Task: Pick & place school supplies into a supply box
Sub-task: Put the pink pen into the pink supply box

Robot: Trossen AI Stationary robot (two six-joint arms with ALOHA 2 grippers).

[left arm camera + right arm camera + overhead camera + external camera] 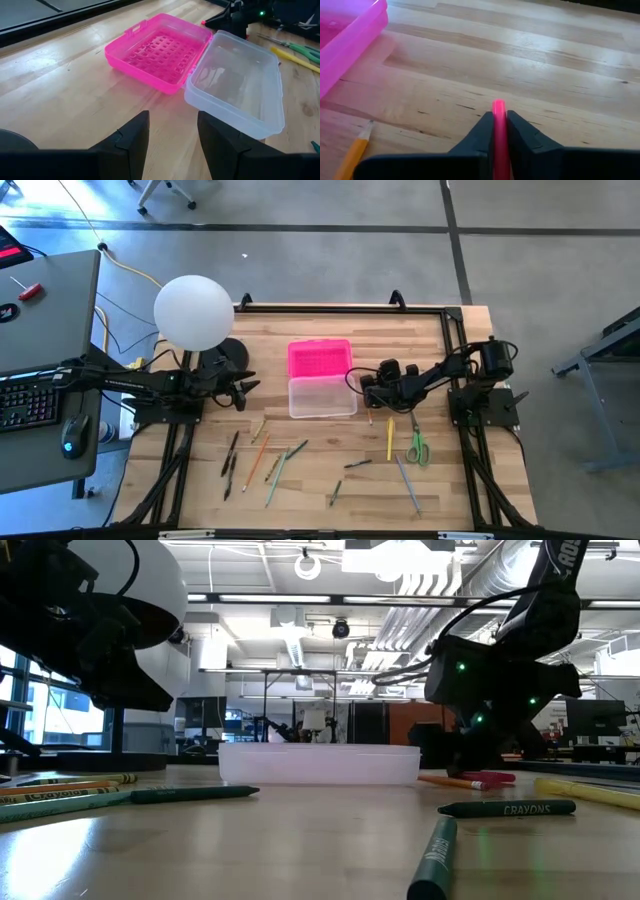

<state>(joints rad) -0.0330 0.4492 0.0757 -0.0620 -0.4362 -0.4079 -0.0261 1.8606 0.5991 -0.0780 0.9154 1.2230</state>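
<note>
The right gripper (499,131) is closed on a thin pink pen (498,117), its two fingers pinching the shaft from either side so that only the round pink end shows beyond the tips. In the high view this gripper (371,392) sits low over the desk (330,515) just beside the right end of the box (322,397), whose clear tray lies open with the pink lid (320,359) folded back flat behind it. The pen looks light and stiff, with a smooth round barrel that could roll or pivot between the fingers; a hold near the middle of its length seems safest, and whether this one is at the middle or nearer an end cannot be told. An orange pencil (354,152) lies on the desk just beside the gripper, on the tray's side, apart from the fingers. The tray looks light too and may slide if nudged, so the pen probably wants to go in lengthwise, in line with the tray's long side. The left gripper (172,135) waits with its fingers spread and nothing between them, hovering near the left of the box and facing it. The other pencils (265,460), crayons (508,808) and scissors (418,448) lie scattered on the near part of the desk, well apart from the box.
</note>
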